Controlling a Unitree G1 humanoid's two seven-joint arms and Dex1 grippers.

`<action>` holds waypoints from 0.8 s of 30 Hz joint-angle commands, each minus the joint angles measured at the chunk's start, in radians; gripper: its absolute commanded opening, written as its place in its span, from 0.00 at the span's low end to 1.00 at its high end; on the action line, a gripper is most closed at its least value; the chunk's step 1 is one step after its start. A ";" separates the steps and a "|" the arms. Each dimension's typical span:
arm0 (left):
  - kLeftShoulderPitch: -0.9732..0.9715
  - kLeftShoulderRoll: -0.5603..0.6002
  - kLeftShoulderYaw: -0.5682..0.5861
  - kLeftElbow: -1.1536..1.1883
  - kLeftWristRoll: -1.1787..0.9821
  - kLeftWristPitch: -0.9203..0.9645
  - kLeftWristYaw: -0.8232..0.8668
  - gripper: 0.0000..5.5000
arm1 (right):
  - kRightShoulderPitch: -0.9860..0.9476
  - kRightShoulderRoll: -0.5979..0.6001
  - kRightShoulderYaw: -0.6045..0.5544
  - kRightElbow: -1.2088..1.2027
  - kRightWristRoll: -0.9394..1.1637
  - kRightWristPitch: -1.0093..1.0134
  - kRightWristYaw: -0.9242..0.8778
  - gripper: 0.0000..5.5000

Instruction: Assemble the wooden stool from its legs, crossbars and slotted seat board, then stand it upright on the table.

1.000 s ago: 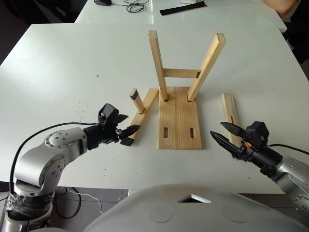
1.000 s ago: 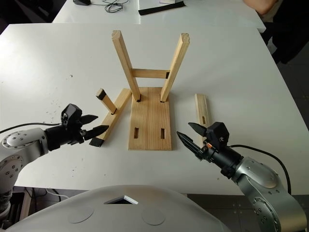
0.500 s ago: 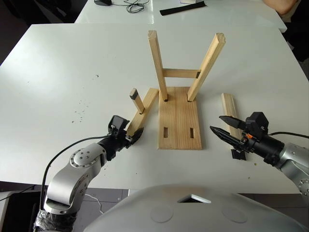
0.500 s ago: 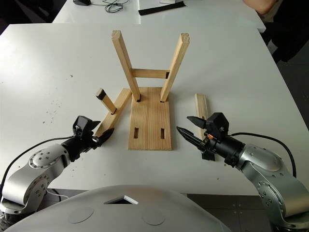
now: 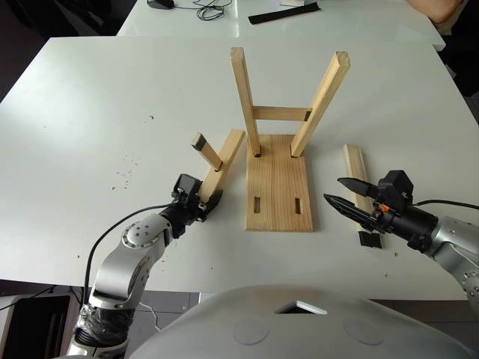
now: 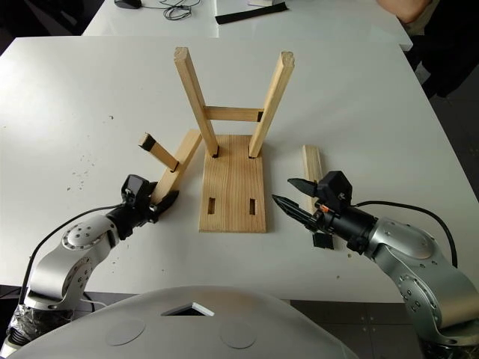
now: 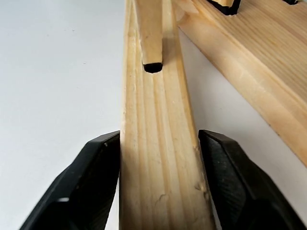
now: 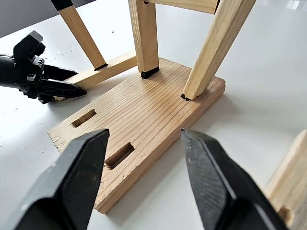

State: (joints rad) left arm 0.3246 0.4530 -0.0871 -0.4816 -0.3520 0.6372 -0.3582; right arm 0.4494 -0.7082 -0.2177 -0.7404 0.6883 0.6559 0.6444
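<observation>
The slotted seat board lies flat at the table's middle. Two legs joined by a crossbar stand in its far slots; the two near slots are bare. Left of the board lies a loose leg with a short crossbar stub rising from it. My left gripper is shut on this leg's near end, one finger on each side of the wood. A second loose leg lies right of the board. My right gripper hovers open by the board's near right corner, holding nothing.
The second loose leg's black near end lies on the table under my right arm. Dark specks dot the table at the left. A black strap and cables lie on the far table.
My left gripper came in from the left and shut on the loose leg's near end; the leg then shifted, its stub now farther left and away. My right gripper rose slightly toward the board.
</observation>
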 commanded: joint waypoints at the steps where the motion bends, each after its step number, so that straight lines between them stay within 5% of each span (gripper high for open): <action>1: 0.006 -0.007 0.002 0.066 -0.005 0.035 -0.019 0.41 | -0.012 -0.001 0.010 0.003 -0.008 0.006 -0.006 0.49; 10: -0.102 -0.008 0.065 0.120 -0.011 -0.007 -0.032 0.37 | 0.007 0.026 0.029 -0.008 -0.028 -0.010 -0.035 0.49; 16: -0.294 -0.029 0.266 0.209 -0.160 0.050 -0.040 0.37 | 0.011 0.035 0.003 0.001 -0.026 -0.025 -0.026 0.49; 24: -0.574 0.053 0.389 0.264 -0.316 0.058 -0.179 0.37 | -0.065 0.019 -0.057 0.020 0.050 -0.016 0.012 0.49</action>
State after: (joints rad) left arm -0.1590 0.4760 0.2632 -0.2216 -0.6054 0.6861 -0.4921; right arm 0.4225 -0.6747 -0.2407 -0.7223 0.6944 0.6303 0.6420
